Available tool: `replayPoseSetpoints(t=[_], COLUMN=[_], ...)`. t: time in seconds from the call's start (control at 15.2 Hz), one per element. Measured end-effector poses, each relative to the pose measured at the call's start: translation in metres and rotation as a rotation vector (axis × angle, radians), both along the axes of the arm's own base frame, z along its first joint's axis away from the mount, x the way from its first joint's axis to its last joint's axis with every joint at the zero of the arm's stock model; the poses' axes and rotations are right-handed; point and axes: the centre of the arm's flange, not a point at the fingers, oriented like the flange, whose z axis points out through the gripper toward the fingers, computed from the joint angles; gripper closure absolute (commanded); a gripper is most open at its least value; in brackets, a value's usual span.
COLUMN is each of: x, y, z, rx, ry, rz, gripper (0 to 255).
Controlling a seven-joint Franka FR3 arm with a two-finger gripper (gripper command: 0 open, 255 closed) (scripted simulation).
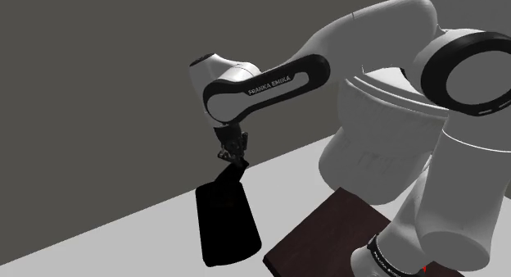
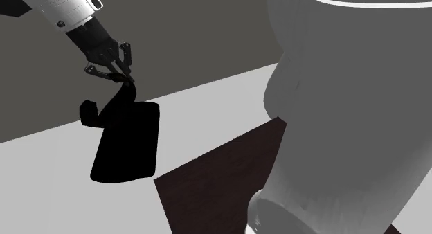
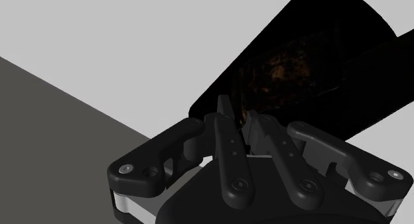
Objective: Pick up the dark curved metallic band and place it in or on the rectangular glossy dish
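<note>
**Item 1. Arm body**: white, nearest the second exterior camera, set on the dark brown stand top.

**Item 2. Gripper**: all black. The fingers are drawn nearly together and pinched on the upper end of the band (a thin strip is seen clasped between them in the wrist view).

**Item 3. Band**: dark and curved like a hook, hung from the fingertips. Its free end is seen to the left of the dish's far corner in the second exterior view. Whether the lower bend touches the dish cannot be told, black lying against black.

**Item 4. Dish**: rectangular and black, laid flat on the pale grey table, just below the gripper.

**Step judged in hand:** carriage of the band to the dish, close to release.

**Handling note:** the grip should be held firm while the band is brought over the dish's middle, so that the hooked end is not left overhanging the rim. It should then be lowered until the band is borne by the dish. Only then should the fingers be parted, and the hand lifted straight up.
</note>
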Motion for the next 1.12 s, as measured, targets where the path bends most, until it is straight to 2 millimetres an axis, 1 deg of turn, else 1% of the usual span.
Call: replayPoseSetpoints(t=[0.13, 0.86, 1.12], x=[0.001, 0.001, 0.000], y=[0.004, 0.005, 0.006], z=[-0.008, -0.065, -0.089], rx=[0.000, -0.001, -0.001], ry=[0.000, 0.001, 0.001], rz=[-0.001, -0.001, -0.001], gripper=[255, 255, 255])
